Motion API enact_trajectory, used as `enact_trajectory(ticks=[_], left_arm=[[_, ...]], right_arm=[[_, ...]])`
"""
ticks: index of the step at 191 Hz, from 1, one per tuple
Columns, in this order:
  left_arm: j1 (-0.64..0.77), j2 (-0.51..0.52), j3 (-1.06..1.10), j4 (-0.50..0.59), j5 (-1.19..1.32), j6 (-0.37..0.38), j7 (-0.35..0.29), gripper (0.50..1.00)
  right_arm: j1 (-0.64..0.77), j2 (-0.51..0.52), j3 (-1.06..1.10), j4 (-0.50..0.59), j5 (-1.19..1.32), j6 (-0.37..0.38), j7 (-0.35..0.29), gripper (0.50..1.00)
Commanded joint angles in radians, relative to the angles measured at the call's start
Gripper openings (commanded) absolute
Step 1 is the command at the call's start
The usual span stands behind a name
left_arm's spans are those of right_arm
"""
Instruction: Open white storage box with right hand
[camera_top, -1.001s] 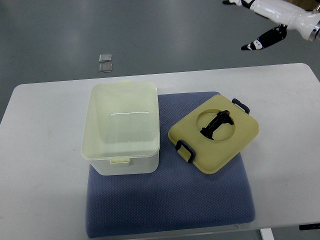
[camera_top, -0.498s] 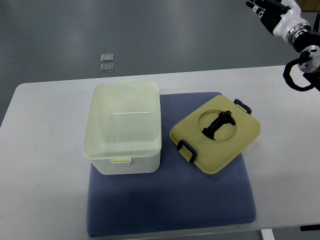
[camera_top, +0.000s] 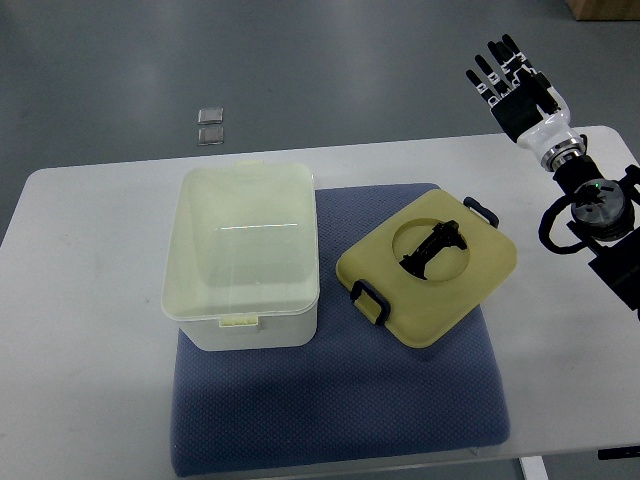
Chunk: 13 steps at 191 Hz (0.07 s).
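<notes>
The white storage box (camera_top: 245, 255) stands open on a blue mat (camera_top: 340, 400), its inside empty. Its yellowish lid (camera_top: 430, 265) with black latches and a black handle lies flat on the mat to the right of the box. My right hand (camera_top: 512, 85) is raised above the table's far right corner, well apart from the lid. Its fingers are spread and hold nothing. The right forearm (camera_top: 590, 200) comes in from the right edge. The left arm does not show.
The white table (camera_top: 90, 350) carries the mat. Two small square tiles (camera_top: 210, 126) lie on the grey floor beyond the table's far edge.
The right arm has swung down from the top right corner toward the table's right side, and the hand now points up with its fingers spread. Box and lid have not moved.
</notes>
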Motion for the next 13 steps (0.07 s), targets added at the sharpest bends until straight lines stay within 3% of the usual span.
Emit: enact_trajectory(ticks=[1,13], left_arm=[[0.001,0.0,-0.001,0.001,0.0,0.0,0.0,1.0],[-0.001,0.0,-0.001,0.001,0.0,0.0,0.0,1.0]], right_arm=[[-0.013,0.015,0.009,-0.007,0.0,-0.001,0.001,0.934],[-0.015,0.021,0.009,-0.008,-0.002,-0.002,0.002,0.934]])
